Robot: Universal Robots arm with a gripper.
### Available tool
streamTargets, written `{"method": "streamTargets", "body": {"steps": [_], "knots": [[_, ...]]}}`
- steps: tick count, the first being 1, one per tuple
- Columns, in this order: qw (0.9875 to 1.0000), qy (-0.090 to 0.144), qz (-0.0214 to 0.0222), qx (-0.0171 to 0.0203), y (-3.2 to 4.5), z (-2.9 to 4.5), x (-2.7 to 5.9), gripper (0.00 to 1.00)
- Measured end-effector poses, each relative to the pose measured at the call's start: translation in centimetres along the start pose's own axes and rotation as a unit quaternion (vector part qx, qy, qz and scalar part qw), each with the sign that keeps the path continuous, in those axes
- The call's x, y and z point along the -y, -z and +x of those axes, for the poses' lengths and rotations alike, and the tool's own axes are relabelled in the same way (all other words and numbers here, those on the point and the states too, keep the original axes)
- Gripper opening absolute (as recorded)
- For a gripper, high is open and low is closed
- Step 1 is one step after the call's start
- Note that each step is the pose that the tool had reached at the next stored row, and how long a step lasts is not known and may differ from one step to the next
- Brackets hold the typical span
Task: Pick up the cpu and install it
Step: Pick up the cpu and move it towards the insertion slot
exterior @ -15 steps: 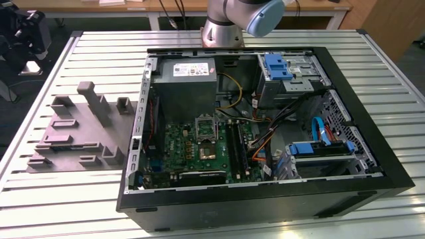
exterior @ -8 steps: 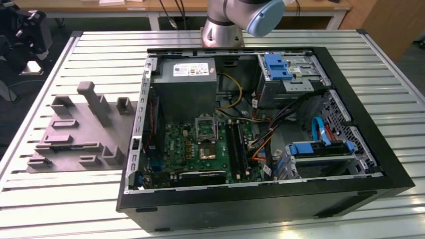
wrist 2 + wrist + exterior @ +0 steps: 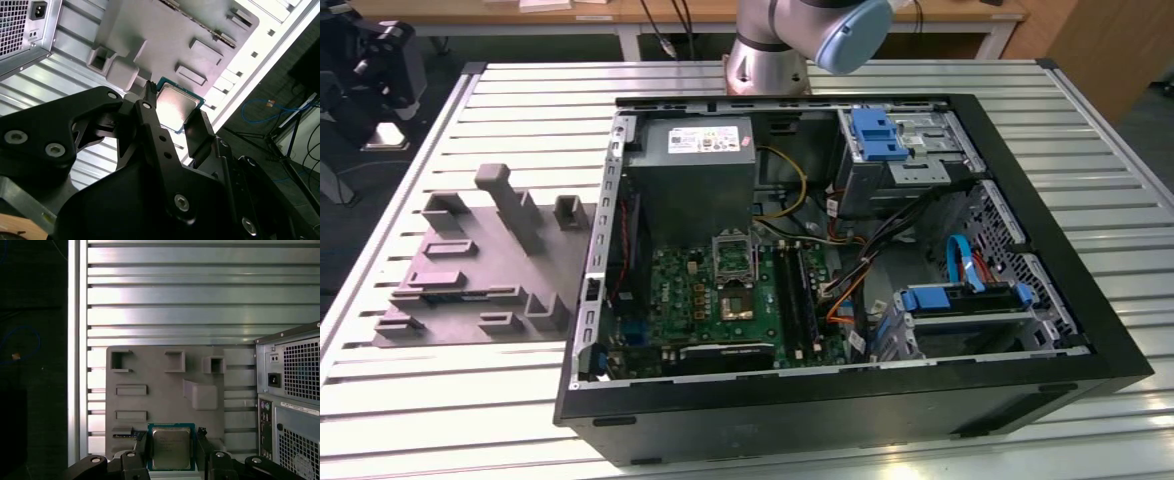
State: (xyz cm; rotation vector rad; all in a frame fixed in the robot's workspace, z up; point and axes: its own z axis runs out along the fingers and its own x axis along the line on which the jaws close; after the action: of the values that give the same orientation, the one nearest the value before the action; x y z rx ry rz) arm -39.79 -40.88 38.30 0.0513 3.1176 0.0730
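The cpu (image 3: 171,448) is a small square chip with a silvery top and a thin rim. It sits between the two black fingers of my gripper (image 3: 171,450), which is shut on it. In the second wrist view the cpu (image 3: 178,104) is likewise clamped in the gripper (image 3: 176,116), one finger (image 3: 150,107) against each side. Both wrist views show it held high above the grey fixture plate (image 3: 165,385) on the slatted table. In the exterior view the open socket (image 3: 738,303) lies on the green motherboard inside the case.
The open black computer case (image 3: 1067,290) takes up the table's middle, with a grey power supply (image 3: 694,160), cables and blue drive brackets (image 3: 878,135). The grey fixture plate (image 3: 480,260) with upright pegs lies at the exterior view's left. My arm's base (image 3: 769,62) stands behind the case.
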Motion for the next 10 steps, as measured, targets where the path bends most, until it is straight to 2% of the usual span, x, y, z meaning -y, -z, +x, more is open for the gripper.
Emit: {"method": "streamTargets", "body": {"steps": [10], "knots": [[1.0,0.0,0.0,0.0,-0.01,-0.31,-0.01,0.47]]}}
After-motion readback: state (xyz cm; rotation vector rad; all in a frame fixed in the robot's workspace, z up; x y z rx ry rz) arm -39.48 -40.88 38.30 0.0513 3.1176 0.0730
